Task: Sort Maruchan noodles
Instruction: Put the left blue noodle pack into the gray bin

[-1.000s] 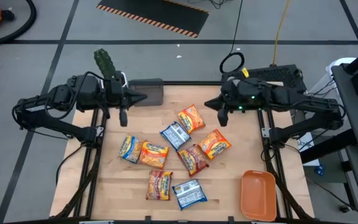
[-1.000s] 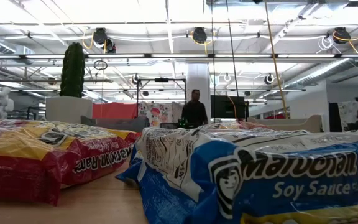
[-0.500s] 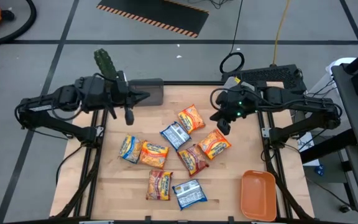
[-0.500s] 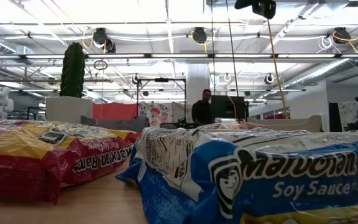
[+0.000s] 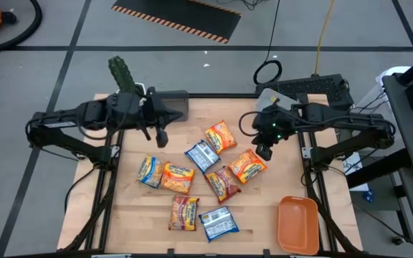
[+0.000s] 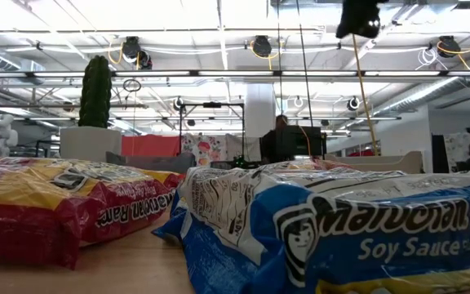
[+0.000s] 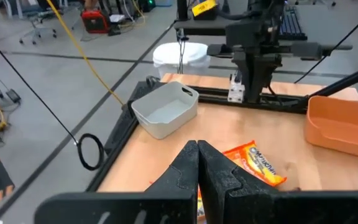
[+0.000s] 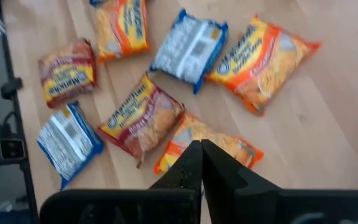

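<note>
Overhead, right tool (image 5: 264,152) closed (empty) above noodle packets (image 5: 247,165), left tool (image 5: 161,137) closed.

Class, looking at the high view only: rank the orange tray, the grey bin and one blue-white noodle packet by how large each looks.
1. orange tray, largest
2. grey bin, smaller, though partly hidden behind the left arm
3. blue-white noodle packet, smallest

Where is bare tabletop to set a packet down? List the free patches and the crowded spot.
Free: the near-left corner of the table, beside the red-brown packet; the wood between the blue packet and the orange tray; the strip by the grey bin. Crowded: the centre, where packets touch around the blue-white one.
</note>
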Tool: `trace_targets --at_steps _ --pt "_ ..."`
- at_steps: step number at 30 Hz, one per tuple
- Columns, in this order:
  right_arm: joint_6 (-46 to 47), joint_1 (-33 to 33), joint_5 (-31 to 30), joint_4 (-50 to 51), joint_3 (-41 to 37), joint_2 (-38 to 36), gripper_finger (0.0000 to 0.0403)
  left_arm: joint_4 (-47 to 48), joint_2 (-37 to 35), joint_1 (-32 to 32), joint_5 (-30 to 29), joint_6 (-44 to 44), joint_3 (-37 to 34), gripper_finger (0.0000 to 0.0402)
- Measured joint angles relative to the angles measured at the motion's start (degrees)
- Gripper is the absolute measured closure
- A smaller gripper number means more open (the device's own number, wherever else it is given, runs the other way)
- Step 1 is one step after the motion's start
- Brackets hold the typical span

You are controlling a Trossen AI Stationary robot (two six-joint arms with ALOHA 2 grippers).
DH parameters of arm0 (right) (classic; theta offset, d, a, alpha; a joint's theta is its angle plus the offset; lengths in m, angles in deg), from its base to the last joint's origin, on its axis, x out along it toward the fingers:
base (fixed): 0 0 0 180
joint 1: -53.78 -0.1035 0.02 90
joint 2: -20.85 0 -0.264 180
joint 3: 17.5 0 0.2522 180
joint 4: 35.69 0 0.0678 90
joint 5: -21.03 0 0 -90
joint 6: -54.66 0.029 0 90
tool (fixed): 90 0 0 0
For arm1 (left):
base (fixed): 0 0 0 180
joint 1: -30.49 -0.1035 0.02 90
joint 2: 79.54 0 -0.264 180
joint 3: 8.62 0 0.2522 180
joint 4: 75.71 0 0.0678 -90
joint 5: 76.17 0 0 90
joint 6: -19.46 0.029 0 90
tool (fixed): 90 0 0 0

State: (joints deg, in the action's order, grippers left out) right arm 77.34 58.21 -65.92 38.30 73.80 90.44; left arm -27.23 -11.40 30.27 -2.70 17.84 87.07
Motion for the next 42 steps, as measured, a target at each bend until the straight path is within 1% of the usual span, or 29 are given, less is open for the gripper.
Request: trace_targets --at_steps 3,6,9,12,15,18,21,25,30,33,38,42 --pt "2.01 -0.02 0.21 0.13 -3.76 -0.6 0.0403 0.63 0.86 0.51 0.07 -0.61 0.0 0.0398" --pt "3.24 -0.02 2.03 0.13 -7.44 -1.15 0.0403 1.66 1.33 0.8 0.23 -1.05 0.0 0.0398" --pt "3.67 -0.04 4.15 0.04 -10.61 -1.58 0.0403 5.32 2.18 0.8 1.28 -5.73 0.02 0.0398" --pt "4.21 -0.04 6.14 -0.29 -12.85 -1.69 0.0403 14.23 3.3 0.78 4.37 -13.28 0.0 0.0398" --pt "4.72 -0.04 6.23 -0.3 -14.51 -1.66 0.0403 25.18 4.81 0.84 7.31 -20.98 0.0 0.0398" --pt "4.14 -0.04 6.21 -1.19 -15.39 -1.66 0.0403 34.58 6.65 0.8 10.67 -26.58 -0.58 0.0398" --pt "2.6 -0.04 6.18 -2.42 -15.57 -1.66 0.0403 39.07 7.26 0.8 15.19 -32.33 -3.94 0.0398" --pt "1.49 -0.04 6.16 -2.54 -15.57 -1.66 0.0403 38.62 7.3 1.05 22.02 -39.93 -11.54 0.0398" --pt "-0.39 -0.04 6.21 -1.36 -15.57 -2.25 0.0403 38.64 7.24 3.66 29.42 -47.46 -20.64 0.0395" --pt "-2.99 -0.04 6.21 -0.39 -15.57 -3.06 0.0403 38.55 7.21 5.71 30.63 -52.47 -24.46 0.037" --pt "-7.15 -0.02 6.04 0.06 -15.57 -4.56 0.0403 35.58 7.17 8.38 30.67 -58.38 -29.41 0.0298" --pt "-9.36 -0.02 5.95 0.05 -15.57 -5.32 0.0403 32.7 7.17 10.6 30.57 -61.72 -33.11 0.0253"
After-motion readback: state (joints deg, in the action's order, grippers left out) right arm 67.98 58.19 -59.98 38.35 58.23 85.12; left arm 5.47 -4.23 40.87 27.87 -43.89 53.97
